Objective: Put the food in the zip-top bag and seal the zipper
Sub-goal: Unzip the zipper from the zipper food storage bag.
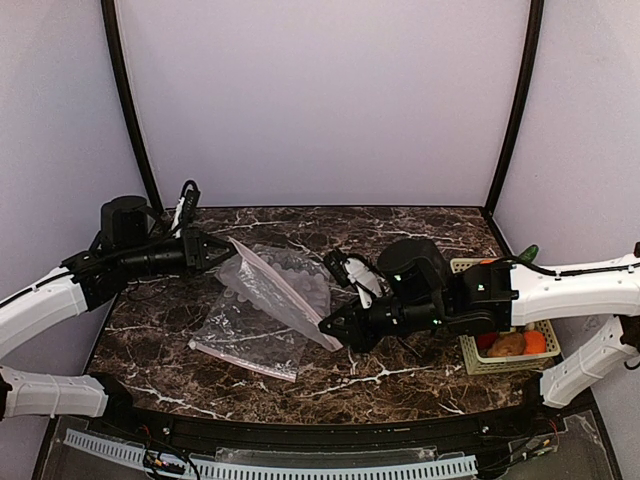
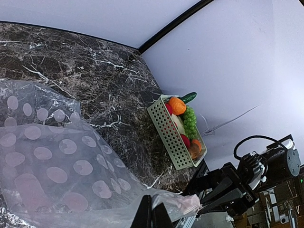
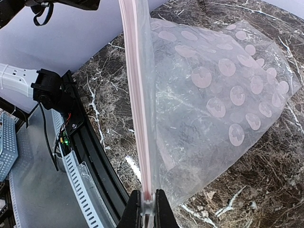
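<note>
Both arms reach inward, right gripper (image 3: 147, 209) and left gripper (image 1: 226, 250) pinching the zipper (image 3: 138, 104) taut

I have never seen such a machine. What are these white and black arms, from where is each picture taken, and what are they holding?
These are two robot arms fixed at the near edge of a dark marble table. One picture looks down from above; the other two come from small cameras on each wrist. The left gripper and the right gripper each pinch one end of the pink zipper of a clear dotted zip-top bag, their jaws shut, stretching it between them above the table. A second bag lies flat beneath. At the right stands a pale green basket with the toy food still inside.
</note>
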`<state>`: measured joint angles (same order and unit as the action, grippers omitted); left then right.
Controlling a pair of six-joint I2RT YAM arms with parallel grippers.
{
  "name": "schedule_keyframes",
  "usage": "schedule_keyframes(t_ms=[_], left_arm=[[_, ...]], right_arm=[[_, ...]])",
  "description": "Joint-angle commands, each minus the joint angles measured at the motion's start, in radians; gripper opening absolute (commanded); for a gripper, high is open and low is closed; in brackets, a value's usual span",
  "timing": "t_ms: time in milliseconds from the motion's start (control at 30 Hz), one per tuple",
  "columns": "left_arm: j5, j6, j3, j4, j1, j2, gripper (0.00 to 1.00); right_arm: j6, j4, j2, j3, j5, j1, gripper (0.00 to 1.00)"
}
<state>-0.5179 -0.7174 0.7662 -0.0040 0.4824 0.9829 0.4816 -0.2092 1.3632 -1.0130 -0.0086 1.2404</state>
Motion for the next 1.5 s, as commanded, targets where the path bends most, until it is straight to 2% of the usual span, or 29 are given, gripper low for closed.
schedule_keyframes(t_ms=[0,967,1000,1133,1200,1333,1467], left_arm=[[0.091,0.014,0.044,0.033,-0.054,-0.035,0.01],[0.024,0.036,0.042,0.018,-0.105,-0.049,0.01],[-0.001,0.041,0.043,0.023,-0.104,-0.049,0.01],[-0.162,0.079,0.054,0.033,-0.104,-0.016,0.01],[-0.22,0.085,0.046,0.032,-0.104,-0.008,0.01],[-0.288,0.113,0.025,0.02,-0.091,-0.007,0.01],[-0.308,0.17,0.027,-0.003,-0.044,0.004,0.01]], right_arm=[[0.01,-0.142,-0.011,0.041,-0.053,0.012,0.0],[0.009,-0.137,0.013,0.028,-0.067,0.013,0.0],[0.008,-0.131,0.011,0.023,-0.077,0.012,0.03],[-0.003,-0.1,-0.018,-0.001,-0.11,0.012,0.58],[-0.012,-0.092,-0.04,-0.015,-0.105,0.013,0.75],[-0.033,-0.099,-0.082,-0.053,-0.085,0.011,0.87],[-0.051,-0.128,-0.1,-0.083,-0.046,0.011,0.9]])
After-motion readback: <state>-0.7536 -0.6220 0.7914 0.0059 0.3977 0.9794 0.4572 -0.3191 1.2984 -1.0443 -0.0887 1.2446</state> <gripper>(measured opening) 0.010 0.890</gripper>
